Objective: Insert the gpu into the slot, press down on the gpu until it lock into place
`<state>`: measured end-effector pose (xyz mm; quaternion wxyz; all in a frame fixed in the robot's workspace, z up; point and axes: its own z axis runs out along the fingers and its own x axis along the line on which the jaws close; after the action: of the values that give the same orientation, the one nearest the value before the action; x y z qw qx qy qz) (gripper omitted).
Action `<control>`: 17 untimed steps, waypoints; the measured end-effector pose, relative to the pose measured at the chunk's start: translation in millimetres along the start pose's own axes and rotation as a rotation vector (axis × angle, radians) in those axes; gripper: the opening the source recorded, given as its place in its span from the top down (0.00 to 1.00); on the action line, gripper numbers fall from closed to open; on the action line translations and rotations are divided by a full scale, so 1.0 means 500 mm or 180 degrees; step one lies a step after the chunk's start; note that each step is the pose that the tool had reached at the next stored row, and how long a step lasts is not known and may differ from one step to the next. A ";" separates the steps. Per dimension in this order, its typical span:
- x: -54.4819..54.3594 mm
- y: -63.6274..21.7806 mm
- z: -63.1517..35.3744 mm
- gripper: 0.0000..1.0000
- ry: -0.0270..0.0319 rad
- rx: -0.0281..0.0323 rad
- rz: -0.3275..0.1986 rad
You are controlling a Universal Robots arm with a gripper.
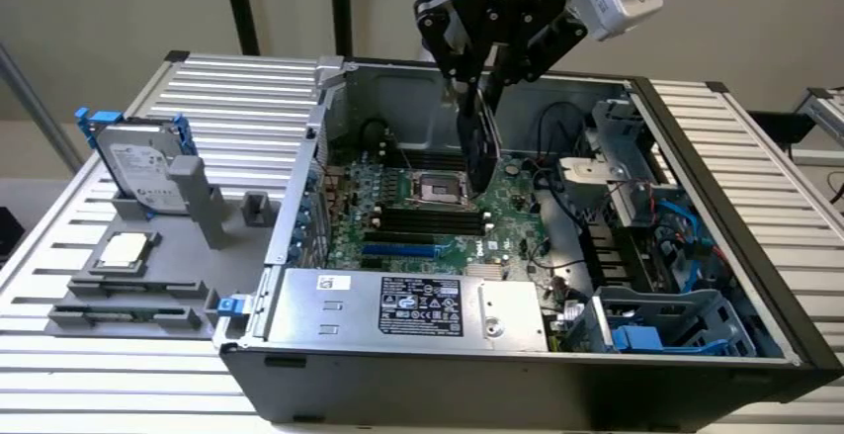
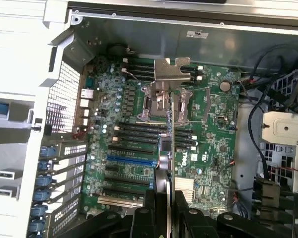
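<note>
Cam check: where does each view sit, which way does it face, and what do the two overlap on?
Exterior view: off the arm, raised beside the open case, looking down into it; shows the hand gripping the gpu.
Wrist view: on the wrist, looking along the hand down at the motherboard; its dark fingers show either side of the edge-on gpu.
Shared: gpu, blue slot, motherboard, case.

Inside the case (image 1: 686, 380), the gpu (image 1: 479, 147) hangs in the claw (image 1: 475, 98) above the motherboard (image 1: 346, 218) bearing the slot (image 1: 399, 251).
</note>
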<state>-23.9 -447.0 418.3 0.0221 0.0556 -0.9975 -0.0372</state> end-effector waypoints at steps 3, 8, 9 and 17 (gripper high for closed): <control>0.000 0.000 0.002 0.74 0.0013 0.0007 -0.0175; 0.000 0.000 0.006 0.74 0.0033 0.0019 -0.0464; 0.000 -0.001 0.007 0.74 0.0037 0.0021 -0.0521; -0.001 -0.001 0.014 0.74 0.0064 0.0041 -0.0983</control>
<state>-23.9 -447.0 411.3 0.0258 0.2088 -0.9771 -0.0332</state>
